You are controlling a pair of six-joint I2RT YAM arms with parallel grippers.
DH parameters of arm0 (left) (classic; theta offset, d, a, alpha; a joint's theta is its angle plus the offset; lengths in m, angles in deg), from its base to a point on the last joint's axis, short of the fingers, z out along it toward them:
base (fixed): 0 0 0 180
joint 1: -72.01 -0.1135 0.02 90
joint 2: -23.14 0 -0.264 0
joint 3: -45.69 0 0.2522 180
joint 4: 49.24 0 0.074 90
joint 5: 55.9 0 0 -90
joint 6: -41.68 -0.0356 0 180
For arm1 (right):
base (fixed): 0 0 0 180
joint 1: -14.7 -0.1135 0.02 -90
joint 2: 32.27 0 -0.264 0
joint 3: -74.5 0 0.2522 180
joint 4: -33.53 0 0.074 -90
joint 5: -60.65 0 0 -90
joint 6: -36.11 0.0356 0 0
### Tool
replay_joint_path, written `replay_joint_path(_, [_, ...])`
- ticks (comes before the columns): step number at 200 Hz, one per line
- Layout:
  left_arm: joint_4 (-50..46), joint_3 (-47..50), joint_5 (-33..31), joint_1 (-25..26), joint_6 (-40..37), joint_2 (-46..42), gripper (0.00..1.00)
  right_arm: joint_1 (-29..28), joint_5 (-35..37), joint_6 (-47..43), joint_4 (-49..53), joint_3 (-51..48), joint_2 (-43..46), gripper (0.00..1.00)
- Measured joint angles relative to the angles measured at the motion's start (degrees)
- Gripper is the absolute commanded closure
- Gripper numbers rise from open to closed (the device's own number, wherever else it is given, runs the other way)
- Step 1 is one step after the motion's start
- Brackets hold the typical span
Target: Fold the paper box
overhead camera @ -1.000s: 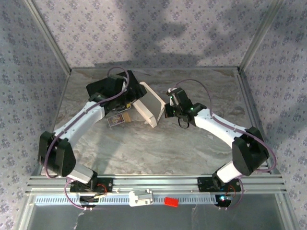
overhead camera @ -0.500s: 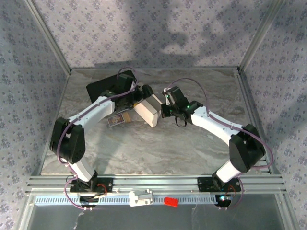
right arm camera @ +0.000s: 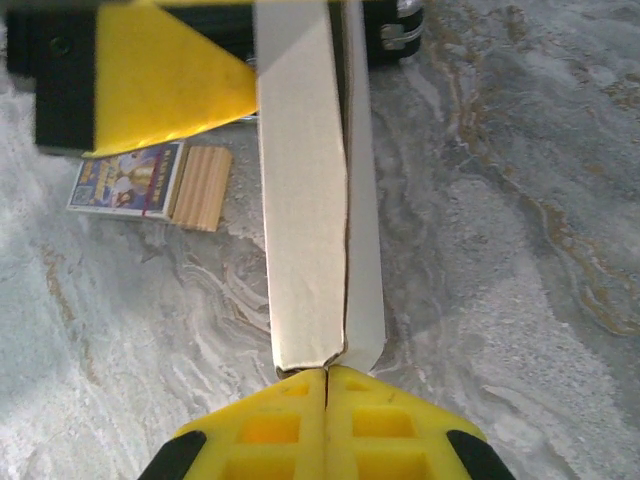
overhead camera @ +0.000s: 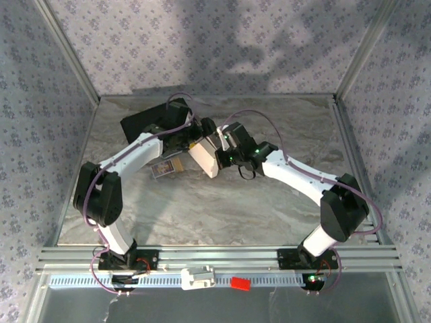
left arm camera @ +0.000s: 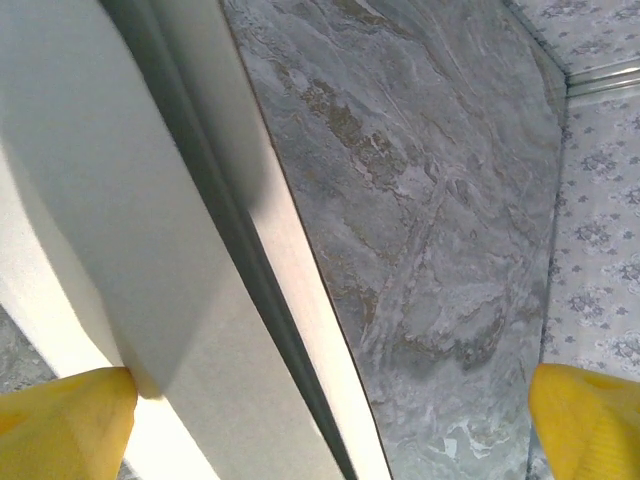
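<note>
Grey marbled tabletop [overhead camera: 202, 208] here, fenced in by floral-print walls [overhead camera: 222, 40] and an aluminium rail [overhead camera: 215, 256] along the near edge.

Versus a second back: left arm swung right in, elbow pulled back. Puts the left gripper [overhead camera: 204, 131] at the far side of the white thin-cardboard paper box [overhead camera: 202, 159], with the black rectangular case [overhead camera: 138, 123] just behind it. Right gripper [overhead camera: 220, 145] pushed a touch further left too, and the box looking more edge-on than before.

Jaws gaping wide on the left one, straddling the box. Panel hard up against one yellow fingertip [left arm camera: 60, 420], nothing clamped.

Right one squeezed fully shut, apparently nipping the near end of the box. Box standing on edge and running straight away from those fingertips.

Off to the left of the right gripper, lying flat: a small colourfully printed card [right arm camera: 125, 180] with a tan ribbed wooden block [right arm camera: 203, 187] touching its side. Can't read any lettering on the card, way too blurry.
</note>
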State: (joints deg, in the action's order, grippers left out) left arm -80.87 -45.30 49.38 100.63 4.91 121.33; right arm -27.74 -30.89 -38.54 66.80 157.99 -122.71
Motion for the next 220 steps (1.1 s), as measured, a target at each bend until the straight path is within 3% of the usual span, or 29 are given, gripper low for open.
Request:
replay_joint_path(30, [-4.44,-2.64,0.68,-0.42,-0.66,1.36,0.04,-0.35,-0.04,0.00,0.04,-0.04,0.00,1.00])
replay_joint_path(64, [-9.38,-5.35,1.57,-0.83,-1.11,2.99,0.19,-0.44,0.52,-0.02,0.13,-0.04,0.00,1.00])
replay_joint_path(113, [-10.08,-4.79,2.29,-0.85,4.07,3.19,0.40,-0.55,3.34,-1.33,0.98,-0.07,0.02,1.00])
replay_joint_path(154, [-11.56,-4.83,2.03,-0.44,7.56,3.13,0.45,-0.59,4.57,-2.56,1.53,-0.55,0.33,1.00])
replay_joint_path(168, [-11.54,-4.70,2.03,-0.44,8.87,2.95,0.48,-0.63,4.52,-2.25,1.53,-0.55,0.33,0.86])
replay_joint_path(195, [-10.16,-1.77,2.03,-0.33,11.37,1.46,0.52,-0.44,3.45,1.46,1.60,-0.52,1.16,0.49])
replay_joint_path(220, [-9.20,-0.48,1.84,-0.13,13.00,0.90,0.52,0.68,2.01,6.54,2.58,-0.44,4.98,0.35])
